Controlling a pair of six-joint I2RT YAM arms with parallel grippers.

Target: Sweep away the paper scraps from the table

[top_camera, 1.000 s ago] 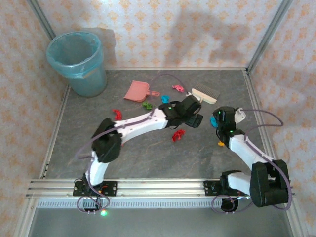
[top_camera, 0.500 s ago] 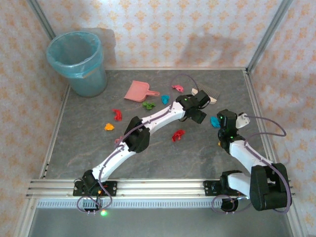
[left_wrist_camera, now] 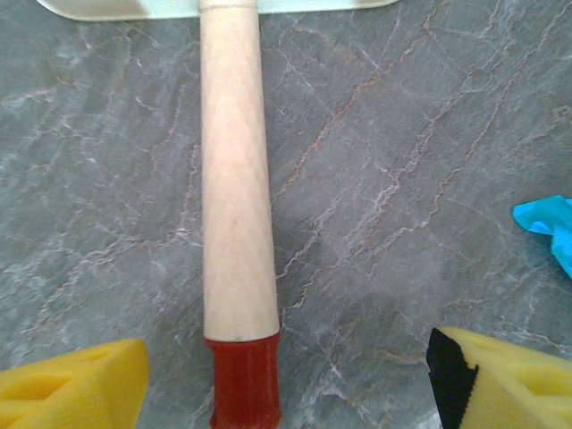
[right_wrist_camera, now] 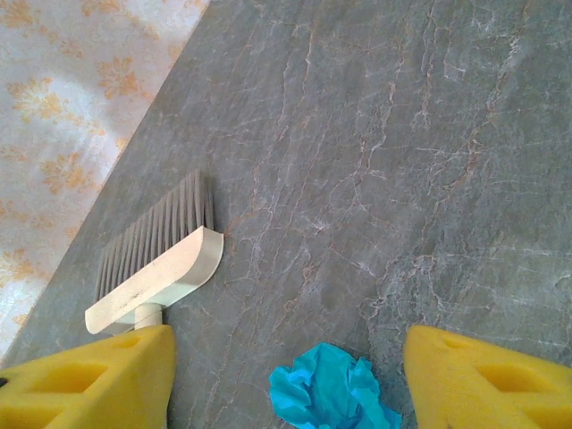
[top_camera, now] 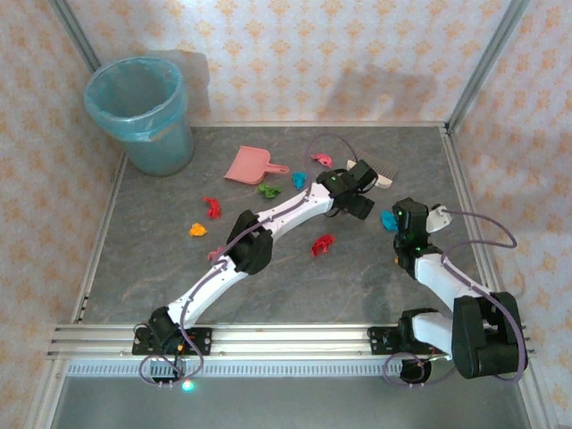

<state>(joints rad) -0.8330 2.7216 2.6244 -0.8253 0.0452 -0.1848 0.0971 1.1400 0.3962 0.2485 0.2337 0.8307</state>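
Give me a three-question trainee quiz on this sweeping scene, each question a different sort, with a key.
1. Fill in: the brush handle ends in a ___ tip.
2. In the right wrist view, which colour scrap lies at the right end effector? A red, B blue, C green.
3. True or false: the left end effector stands open astride the handle, not gripping it.
Key: 1 red; 2 B, the blue scrap; 3 true.

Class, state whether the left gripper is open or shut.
Open: on the left gripper, both yellow fingers stand clear of the brush handle between them.
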